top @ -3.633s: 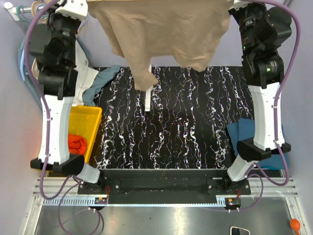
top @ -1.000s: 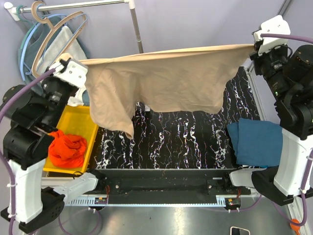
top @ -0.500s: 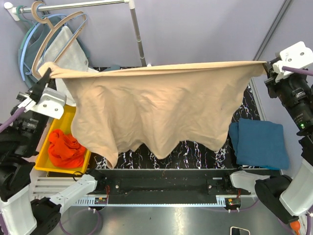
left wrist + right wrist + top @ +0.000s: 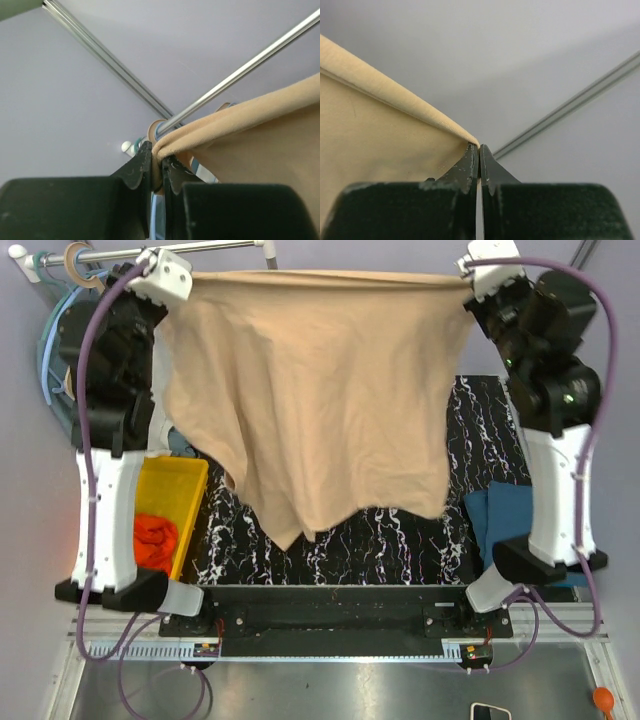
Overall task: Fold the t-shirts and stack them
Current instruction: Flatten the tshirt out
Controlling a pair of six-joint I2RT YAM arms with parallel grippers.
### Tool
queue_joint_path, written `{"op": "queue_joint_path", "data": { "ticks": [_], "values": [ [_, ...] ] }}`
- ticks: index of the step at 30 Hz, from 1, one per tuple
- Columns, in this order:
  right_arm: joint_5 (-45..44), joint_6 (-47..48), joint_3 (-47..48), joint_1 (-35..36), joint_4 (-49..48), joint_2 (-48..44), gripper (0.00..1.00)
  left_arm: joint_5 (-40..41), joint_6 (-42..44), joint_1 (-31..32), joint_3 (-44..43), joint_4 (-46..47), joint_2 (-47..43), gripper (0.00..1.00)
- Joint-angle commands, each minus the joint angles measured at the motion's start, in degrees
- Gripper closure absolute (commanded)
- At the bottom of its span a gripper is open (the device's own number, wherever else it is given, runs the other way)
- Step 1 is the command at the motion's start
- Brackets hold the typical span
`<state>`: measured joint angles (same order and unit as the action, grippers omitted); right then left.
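Note:
The beige-tan t-shirt (image 4: 315, 390) hangs stretched in the air between both arms, its lower edge dangling over the black marbled table (image 4: 400, 535). My left gripper (image 4: 178, 278) is shut on its top left corner; the left wrist view shows the cloth (image 4: 240, 120) bunched between the fingers (image 4: 159, 167). My right gripper (image 4: 468, 278) is shut on the top right corner; the hem (image 4: 395, 95) runs into the closed tips (image 4: 479, 152). The dark teal-blue t-shirt (image 4: 495, 515) lies folded at the table's right edge. The orange-red t-shirt (image 4: 155, 537) sits crumpled in the yellow bin.
A yellow bin (image 4: 175, 480) stands at the table's left side. A metal clothes rail (image 4: 110, 252) with hangers is at the back left, close to my left gripper. A grey-green cloth (image 4: 185, 445) lies beside the bin.
Both arms have come down a little, bringing the spread beige shirt lower. The shirt still hangs over the table.

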<state>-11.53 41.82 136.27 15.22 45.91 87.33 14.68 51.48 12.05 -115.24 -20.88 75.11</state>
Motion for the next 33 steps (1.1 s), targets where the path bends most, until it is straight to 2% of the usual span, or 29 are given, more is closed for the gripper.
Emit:
{"op": "queue_joint_path", "data": {
  "ticks": [1,5,8,12,18,22,25,31,33],
  "values": [
    [-14.2,4.0,13.2,-4.0,-5.8,9.3,1.00,7.7,-6.2,-9.6,-12.6,5.6,5.5,1.00],
    [-14.7,6.5,22.6,-4.2,-9.1,15.5,1.00,6.3,-7.5,-9.6,-13.3,8.6,6.9,1.00],
    [-14.3,5.8,23.8,-4.2,-11.7,16.6,1.00,6.9,-8.2,-9.6,-12.6,11.5,6.5,1.00],
    [-13.3,3.0,17.5,-4.2,-12.3,12.9,1.00,5.6,-9.9,-9.6,-8.6,12.6,2.0,1.00],
    [-11.8,0.9,3.1,-4.2,-12.2,2.9,1.00,2.2,-8.5,-9.4,6.1,11.3,-8.9,1.00],
    [-10.7,-1.0,-1.5,-4.1,-5.7,-2.9,1.00,-0.8,-6.3,-8.8,17.4,7.4,-16.6,1.00],
    [-9.0,-3.7,-1.9,-4.1,1.2,-5.9,1.00,-2.9,-5.4,-8.7,20.7,3.5,-22.3,1.00],
    [-4.2,-8.4,9.1,-4.1,18.9,-7.2,1.00,-5.8,-5.3,-8.7,15.1,-6.4,-28.4,1.00],
    [-3.6,-9.2,8.8,-4.1,20.7,-8.3,1.00,-5.2,-5.3,-8.7,12.9,-7.8,-28.3,1.00]
  ]
}}
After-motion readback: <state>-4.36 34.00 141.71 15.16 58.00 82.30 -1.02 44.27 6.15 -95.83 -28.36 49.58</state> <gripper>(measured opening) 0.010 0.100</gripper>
